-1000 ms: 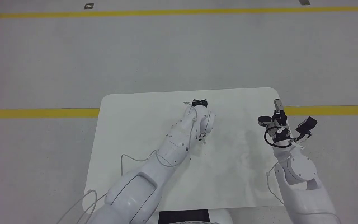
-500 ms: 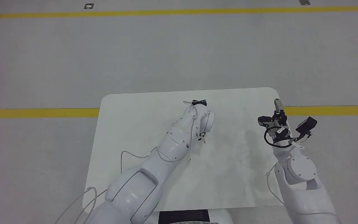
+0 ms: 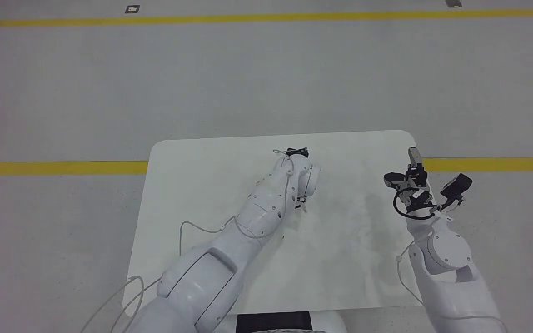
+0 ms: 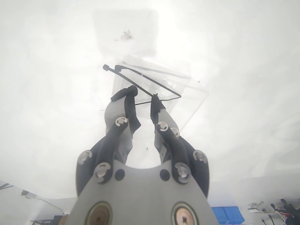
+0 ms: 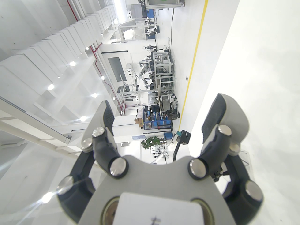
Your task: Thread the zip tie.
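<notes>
**Left gripper point(image 4: 143, 97) at the zip tie point(image 4: 131, 82) — far middle of the table point(image 3: 208, 183)**
Fingers narrowly parted. The looped black strap crosses at their tips, touching one — no firm hold discernible. Right gripper point(image 5: 161, 115) spread wide and empty, at the table's right edge.

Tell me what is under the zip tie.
Under the zip tie stands a clear box on the white table. The left gripper covers part of it; contents unclear.
</notes>
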You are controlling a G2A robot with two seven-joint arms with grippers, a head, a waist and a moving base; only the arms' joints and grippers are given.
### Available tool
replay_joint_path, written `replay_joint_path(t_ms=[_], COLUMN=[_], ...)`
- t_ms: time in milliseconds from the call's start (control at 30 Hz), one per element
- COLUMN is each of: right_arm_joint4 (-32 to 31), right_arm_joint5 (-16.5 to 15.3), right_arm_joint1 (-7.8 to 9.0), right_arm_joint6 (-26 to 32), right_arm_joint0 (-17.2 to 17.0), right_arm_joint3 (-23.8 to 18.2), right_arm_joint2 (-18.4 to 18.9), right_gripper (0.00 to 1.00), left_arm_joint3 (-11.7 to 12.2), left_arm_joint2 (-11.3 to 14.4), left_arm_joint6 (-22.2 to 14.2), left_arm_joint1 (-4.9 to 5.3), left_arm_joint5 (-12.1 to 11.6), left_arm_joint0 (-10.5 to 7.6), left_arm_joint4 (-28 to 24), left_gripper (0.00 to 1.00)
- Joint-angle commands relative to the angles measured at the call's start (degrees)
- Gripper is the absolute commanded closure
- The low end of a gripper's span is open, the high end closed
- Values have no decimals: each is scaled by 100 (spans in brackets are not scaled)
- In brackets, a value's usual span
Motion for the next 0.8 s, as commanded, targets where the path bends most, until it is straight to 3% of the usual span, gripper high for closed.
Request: replay_joint_path(t_ms=[0, 67, 267, 500, 567, 633, 767], right_arm_joint4=[0, 0, 0, 0, 0, 0, 0], right_arm_joint5=[0, 0, 0, 0, 0, 0, 0], right_arm_joint1=[0, 0, 0, 0, 0, 0, 0], right_arm_joint6=[0, 0, 0, 0, 0, 0, 0], right_arm_joint0=[0, 0, 0, 0, 0, 0, 0], right_arm_joint3=[0, 0, 0, 0, 0, 0, 0], right_arm_joint2=[0, 0, 0, 0, 0, 0, 0], right_gripper=[0, 0, 0, 0, 0, 0, 0], left_arm_joint3=[39, 77, 126, -53, -106, -181, -338], left_arm_joint2=[4, 10, 41, 73, 68, 73, 131], left_arm_joint6=[6, 14, 32, 93, 109, 135, 118], left_arm_joint1=[-6, -13, -29, -5, 5, 14, 34], left_arm_joint5=[0, 0, 0, 0, 0, 0, 0], left_arm_joint0=[-20, -42, -84, -18, 17, 61, 146], left_arm_joint4=[-13, -31, -76, -79, -66, -60, -43], left_gripper=[95, 100, 100, 100, 66, 60, 60])
